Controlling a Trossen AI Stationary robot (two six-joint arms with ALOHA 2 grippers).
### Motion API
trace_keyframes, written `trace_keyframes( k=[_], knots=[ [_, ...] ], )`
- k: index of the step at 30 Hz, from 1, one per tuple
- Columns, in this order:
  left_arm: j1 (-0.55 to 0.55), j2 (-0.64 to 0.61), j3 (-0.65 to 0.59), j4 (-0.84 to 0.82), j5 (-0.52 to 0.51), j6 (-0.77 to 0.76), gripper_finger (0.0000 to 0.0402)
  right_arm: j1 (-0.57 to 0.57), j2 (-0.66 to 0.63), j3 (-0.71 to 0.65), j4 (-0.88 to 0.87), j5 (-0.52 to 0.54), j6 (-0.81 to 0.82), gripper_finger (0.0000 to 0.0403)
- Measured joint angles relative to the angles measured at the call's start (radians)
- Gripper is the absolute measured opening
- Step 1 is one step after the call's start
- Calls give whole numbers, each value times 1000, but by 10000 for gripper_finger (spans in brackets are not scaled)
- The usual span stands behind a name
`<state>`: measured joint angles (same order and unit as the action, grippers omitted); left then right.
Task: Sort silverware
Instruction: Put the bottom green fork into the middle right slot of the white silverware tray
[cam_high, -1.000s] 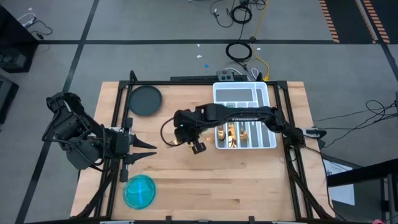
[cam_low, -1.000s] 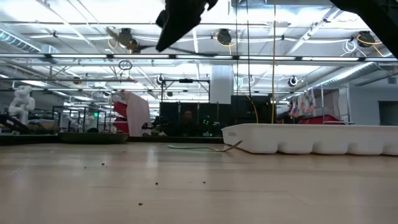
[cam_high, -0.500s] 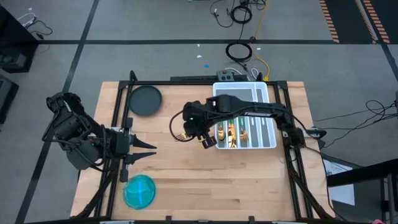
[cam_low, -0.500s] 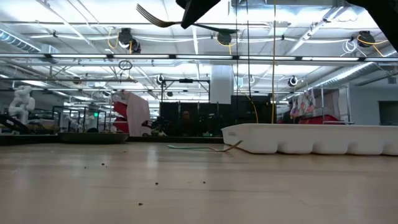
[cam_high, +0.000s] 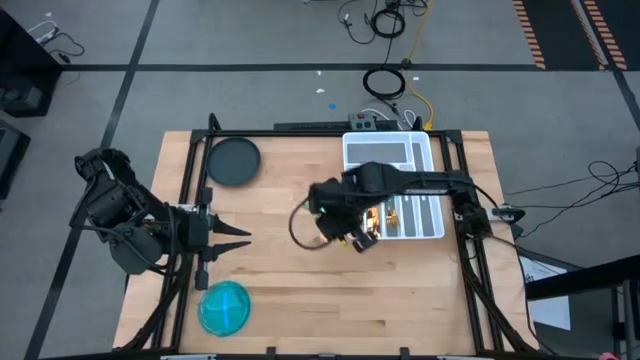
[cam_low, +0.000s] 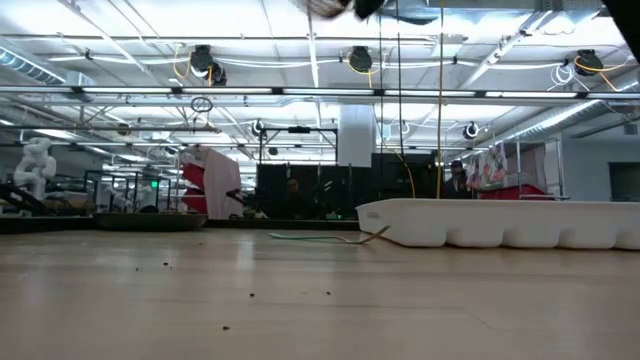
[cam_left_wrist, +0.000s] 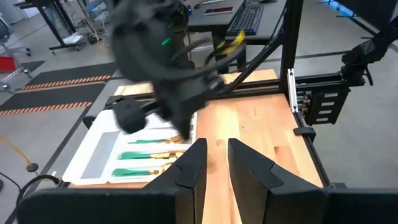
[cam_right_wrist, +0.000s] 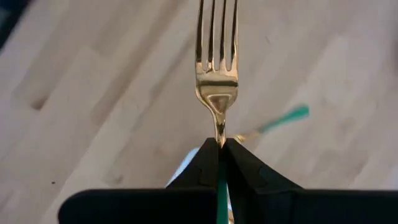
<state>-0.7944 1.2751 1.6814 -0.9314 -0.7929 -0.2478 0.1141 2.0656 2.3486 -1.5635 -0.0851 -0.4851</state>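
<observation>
Spanning the whole scene, the wooden desk (cam_high: 300, 290) carries the white tray (cam_high: 385, 152), which sits just beyond and to the side of the right gripper (cam_high: 345, 228); teal-handled silverware (cam_left_wrist: 146, 156) lies in its slots. Right gripper hangs above the desk at the tray's near corner, jaws pressed together on a fork (cam_right_wrist: 217, 68): the gold head sticks straight out past the fingertips, tines pointing away, teal handle running back between the pads. Below that fork, on the desk, one more teal-handled piece (cam_right_wrist: 277, 122) lies loose; in the low view the same piece (cam_low: 322, 237) rests just before the tray wall. Dark round plate (cam_high: 234, 160) and blue bowl (cam_high: 224, 306) both lie well apart from the right gripper, on the left arm's side. Left gripper (cam_high: 240, 240) waits at the desk's left edge, fingers a little apart, nothing between them.

Compared with a second ago: right gripper has moved from mid-desk to the tray's corner, fork with it. Left arm unchanged.
</observation>
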Motion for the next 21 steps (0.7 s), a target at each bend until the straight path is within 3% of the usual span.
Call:
trace_keyframes(
  k=[7, 11, 16, 21],
  knots=[
    [0, 0, 0, -6, 0, 2, 74, 94, -72, 0, -7, -55, -63, 0],
    [2, 0, 0, -6, -1, 11, 74, 122, -117, 0, -7, -124, -40, 0],
    [7, 0, 0, -1, -2, 22, 74, 154, -158, -5, -7, -130, -4, 0],
    [27, 0, 0, -1, -4, 27, 74, 191, -224, -89, -7, -154, 41, 0]
  ],
)
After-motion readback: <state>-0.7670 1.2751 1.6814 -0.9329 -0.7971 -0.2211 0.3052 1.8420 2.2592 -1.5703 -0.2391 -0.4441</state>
